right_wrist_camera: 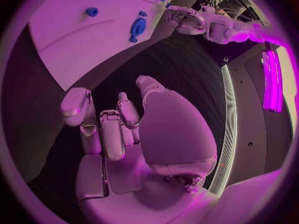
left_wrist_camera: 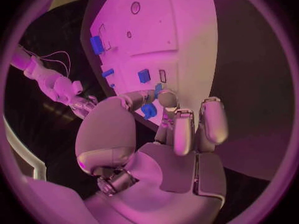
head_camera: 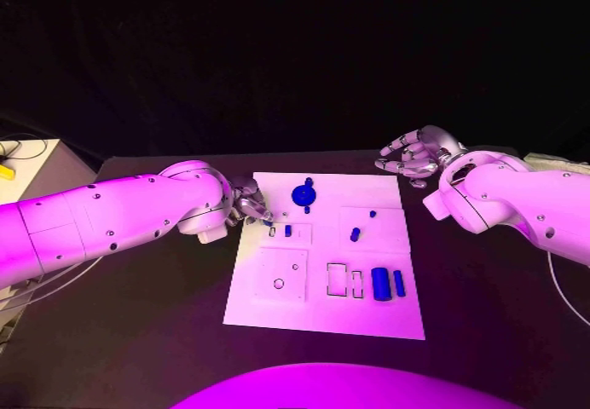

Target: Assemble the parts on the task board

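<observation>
The white task board lies in the middle of the table. My left hand is at its far left edge and pinches a small blue part between thumb and fingertip, just over the board. On the board are a round blue part, several small blue parts, and two blue cylinders standing side by side near the right. My right hand hovers off the board's far right corner, fingers loosely bent and apart, holding nothing.
The board has several outlined recesses and a square plate with a hole. A pale box stands at the table's far left, beyond the left arm. Black table surface surrounds the board.
</observation>
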You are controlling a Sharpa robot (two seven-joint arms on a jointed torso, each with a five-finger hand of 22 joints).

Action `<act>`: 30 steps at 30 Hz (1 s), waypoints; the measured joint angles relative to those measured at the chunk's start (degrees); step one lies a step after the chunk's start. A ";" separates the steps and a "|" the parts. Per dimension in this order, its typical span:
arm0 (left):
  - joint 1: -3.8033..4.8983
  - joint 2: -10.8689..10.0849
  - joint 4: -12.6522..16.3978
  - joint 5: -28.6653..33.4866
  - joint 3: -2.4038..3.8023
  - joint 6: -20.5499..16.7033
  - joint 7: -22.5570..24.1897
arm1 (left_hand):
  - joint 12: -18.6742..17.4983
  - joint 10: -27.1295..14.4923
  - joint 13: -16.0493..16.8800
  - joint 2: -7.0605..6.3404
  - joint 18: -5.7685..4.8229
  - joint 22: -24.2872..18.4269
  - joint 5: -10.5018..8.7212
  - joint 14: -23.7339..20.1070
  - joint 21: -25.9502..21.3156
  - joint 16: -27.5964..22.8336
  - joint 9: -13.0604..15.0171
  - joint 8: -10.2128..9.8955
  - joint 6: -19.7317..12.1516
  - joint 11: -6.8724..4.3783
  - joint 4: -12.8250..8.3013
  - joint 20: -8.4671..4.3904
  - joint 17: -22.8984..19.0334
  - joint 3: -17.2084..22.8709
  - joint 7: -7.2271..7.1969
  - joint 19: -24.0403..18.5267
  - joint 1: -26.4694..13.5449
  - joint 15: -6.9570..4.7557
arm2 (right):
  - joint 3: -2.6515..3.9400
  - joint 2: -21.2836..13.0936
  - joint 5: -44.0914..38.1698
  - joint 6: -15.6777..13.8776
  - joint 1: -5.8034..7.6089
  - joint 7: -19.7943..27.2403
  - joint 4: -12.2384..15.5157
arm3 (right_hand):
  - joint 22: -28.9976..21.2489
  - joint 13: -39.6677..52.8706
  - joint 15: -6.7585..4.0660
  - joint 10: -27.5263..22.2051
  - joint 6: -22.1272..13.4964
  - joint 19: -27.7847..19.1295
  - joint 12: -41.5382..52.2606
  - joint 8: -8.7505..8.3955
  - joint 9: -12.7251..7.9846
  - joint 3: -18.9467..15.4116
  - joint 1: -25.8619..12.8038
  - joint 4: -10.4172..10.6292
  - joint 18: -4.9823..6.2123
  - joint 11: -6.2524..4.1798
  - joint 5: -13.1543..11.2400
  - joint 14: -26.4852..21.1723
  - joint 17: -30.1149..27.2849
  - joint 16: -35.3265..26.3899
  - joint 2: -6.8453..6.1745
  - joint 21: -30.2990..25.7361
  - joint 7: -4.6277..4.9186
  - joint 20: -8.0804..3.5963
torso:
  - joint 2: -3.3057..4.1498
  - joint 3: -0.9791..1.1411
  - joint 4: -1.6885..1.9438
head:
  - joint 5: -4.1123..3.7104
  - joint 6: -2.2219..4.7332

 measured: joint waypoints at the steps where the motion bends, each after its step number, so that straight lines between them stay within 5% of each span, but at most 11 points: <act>1: -0.07 0.00 0.16 -0.19 -0.06 -0.16 -0.04 | 0.00 0.00 0.07 0.00 0.00 0.00 0.00 0.00 0.00 0.00 0.00 0.00 0.00 0.00 0.00 0.00 0.00 0.00 0.00 0.00 0.00 0.00 | 0.00 0.00 0.00 0.01 -0.02 -0.01 0.00 | 0.00 0.00 0.00 0.00 0.00 0.00 0.00 0.00 0.00 0.00 0.00 0.00 0.00 0.00 0.00 0.00 0.00 0.00 0.00 0.00 0.00 0.00 | 0.02 -0.02 -0.01 | 0.01 -0.05; 30: -0.69 0.56 0.77 -4.50 -0.57 0.30 -0.99 | 2.77 1.30 4.10 0.15 0.00 -0.07 -0.09 -0.01 -0.01 0.00 0.01 0.27 0.41 0.07 -0.49 -0.21 0.00 0.48 -0.20 0.20 -0.30 0.01 | 0.00 -0.10 -0.02 0.18 -0.15 -0.21 0.09 | 0.00 -0.05 0.00 0.00 0.00 0.00 0.00 0.00 -0.05 0.16 -0.23 -0.16 0.00 0.00 0.00 0.00 -0.01 0.00 -0.23 0.00 0.00 0.00 | 0.01 0.08 -0.04 | 0.16 -1.27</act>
